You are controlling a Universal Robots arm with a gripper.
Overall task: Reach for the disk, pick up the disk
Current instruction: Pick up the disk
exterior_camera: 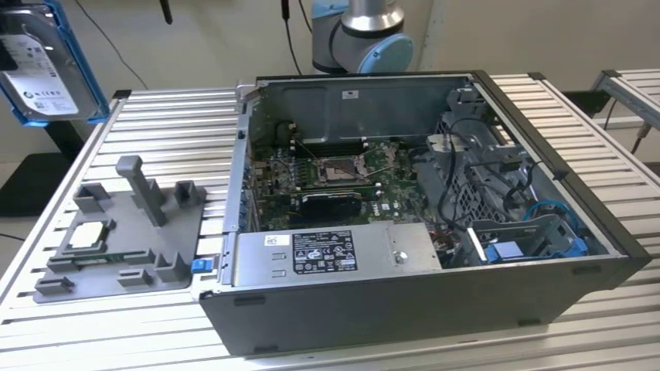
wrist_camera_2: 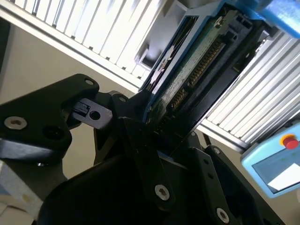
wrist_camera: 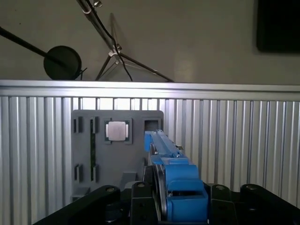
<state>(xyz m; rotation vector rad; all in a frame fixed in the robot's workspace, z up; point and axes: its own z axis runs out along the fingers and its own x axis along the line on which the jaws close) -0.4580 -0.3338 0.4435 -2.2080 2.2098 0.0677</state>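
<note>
Over at the exterior view's left, the disk (exterior_camera: 39, 69) hangs high in the air, well above the tabletop (exterior_camera: 144, 325). Its white label faces the room and its blue bracket (exterior_camera: 85, 62) runs down the edge. Below it a grey tray (exterior_camera: 124, 232) lies flat on the slatted tabletop, with a small square chip (exterior_camera: 88, 234) seated in one of its pockets.

Just beside the tray, toward the exterior view's right, stands an open computer case (exterior_camera: 413, 309). A silver power supply (exterior_camera: 330, 255) sits along its near wall, and the green circuit board (exterior_camera: 330, 174) lies deeper inside. Behind the case rises the base of the arm (exterior_camera: 366, 35). Loose blue cables (exterior_camera: 546, 216) curl at the case's far right end.

In the second wrist view the claw (wrist_camera_2: 164, 129) is clamped on the disk (wrist_camera_2: 197, 70), black fingers (wrist_camera_2: 140, 117) pressing its edges, with the connector side showing. In the first wrist view the claw (wrist_camera: 180, 197) grips the disk (wrist_camera: 164, 150) edge-on, above the tray (wrist_camera: 117, 154) and chip (wrist_camera: 116, 131).
</note>
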